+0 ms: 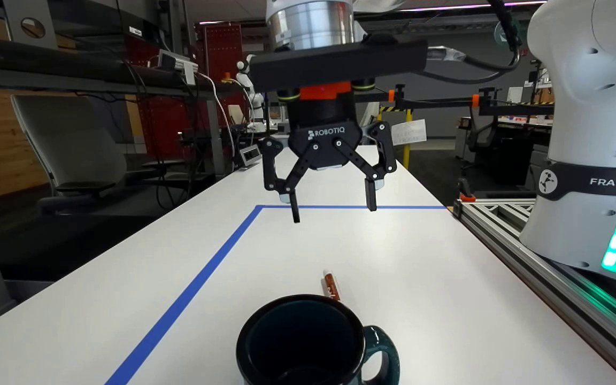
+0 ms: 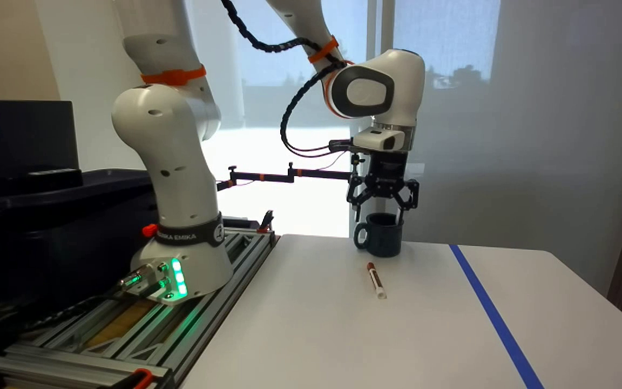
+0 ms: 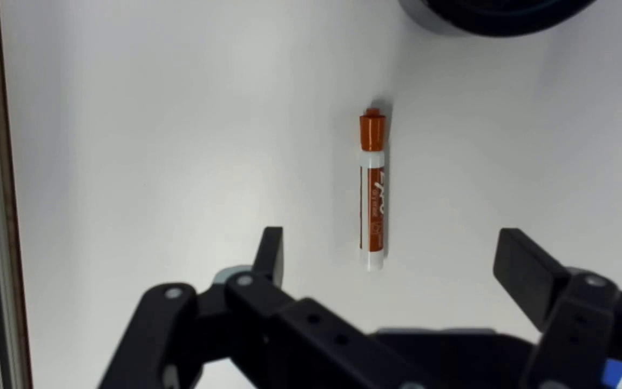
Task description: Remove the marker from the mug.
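Note:
The marker is orange-red and white and lies flat on the white table, outside the mug. It shows in both exterior views (image 1: 331, 286) (image 2: 376, 280) and in the wrist view (image 3: 372, 200), its orange cap pointing toward the mug. The glossy dark mug stands upright a short way from the cap, in both exterior views (image 1: 302, 337) (image 2: 385, 241); only part of its rim shows at the wrist view's top (image 3: 500, 24). Its visible interior is dark, with nothing seen in it. My gripper (image 1: 334, 215) points down, open and empty, above the table; its fingers (image 3: 391, 231) are apart, either side of the marker in the wrist view.
A blue tape line (image 1: 195, 289) runs along the table on the side away from the robot base. The robot base (image 2: 187, 270) stands on an aluminium rail frame (image 2: 203, 324) along the table's edge. Shelving (image 1: 99, 69) and a chair (image 1: 72, 139) stand beside the table.

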`<state>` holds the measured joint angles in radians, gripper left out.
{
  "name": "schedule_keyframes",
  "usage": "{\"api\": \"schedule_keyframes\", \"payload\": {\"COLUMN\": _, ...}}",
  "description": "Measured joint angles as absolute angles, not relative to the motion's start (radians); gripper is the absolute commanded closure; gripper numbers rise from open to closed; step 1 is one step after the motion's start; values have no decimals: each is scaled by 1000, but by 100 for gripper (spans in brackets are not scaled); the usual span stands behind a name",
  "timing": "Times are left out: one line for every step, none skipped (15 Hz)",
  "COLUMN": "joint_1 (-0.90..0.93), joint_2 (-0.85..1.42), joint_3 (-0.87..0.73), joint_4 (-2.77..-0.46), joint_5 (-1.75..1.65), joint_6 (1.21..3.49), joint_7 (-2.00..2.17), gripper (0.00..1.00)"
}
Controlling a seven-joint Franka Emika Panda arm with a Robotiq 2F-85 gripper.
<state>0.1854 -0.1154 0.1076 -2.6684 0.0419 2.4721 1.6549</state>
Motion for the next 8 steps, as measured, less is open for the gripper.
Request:
{"api": "schedule_keyframes", "payload": {"joint_1": 179, "joint_2": -133, "joint_3": 112, "joint_4": -2676, "joint_5": 43, "joint_6": 2471, "joint_7": 1669, "gripper": 0}}
{"api": "schedule_keyframes", "payload": {"joint_1": 172, "joint_2": -149, "joint_3": 117, "joint_4": -2684, "joint_5": 45, "joint_6": 2470, "joint_7": 1683, "gripper": 0}}
{"api": "schedule_keyframes", "payload": {"joint_1": 165, "joint_2": -163, "joint_3": 123, "joint_4": -2691, "joint_5": 45, "joint_6": 2469, "joint_7": 1699, "gripper": 0}}
{"api": "schedule_keyframes", "payload": {"joint_1": 160, "joint_2": -168, "joint_3": 128, "joint_4": -2693, "joint_5": 45, "joint_6": 2469, "joint_7": 1701, "gripper": 0}}
{"api": "schedule_keyframes", "payload": {"joint_1": 157, "joint_2": -166, "joint_3": 131, "joint_4": -2693, "joint_5": 45, "joint_6": 2469, "joint_7": 1700, "gripper": 0}}
{"api": "schedule_keyframes", "payload": {"joint_1": 157, "joint_2": -162, "joint_3": 131, "joint_4": -2693, "joint_5": 45, "joint_6": 2469, "joint_7": 1700, "gripper": 0}}
{"api": "schedule_keyframes", "payload": {"joint_1": 157, "joint_2": -160, "joint_3": 131, "joint_4": -2693, "joint_5": 45, "joint_6": 2469, "joint_7": 1700, "gripper": 0}}
{"api": "schedule_keyframes", "payload": {"joint_1": 157, "joint_2": -158, "joint_3": 131, "joint_4": -2693, "joint_5": 45, "joint_6": 2469, "joint_7": 1700, "gripper": 0}}
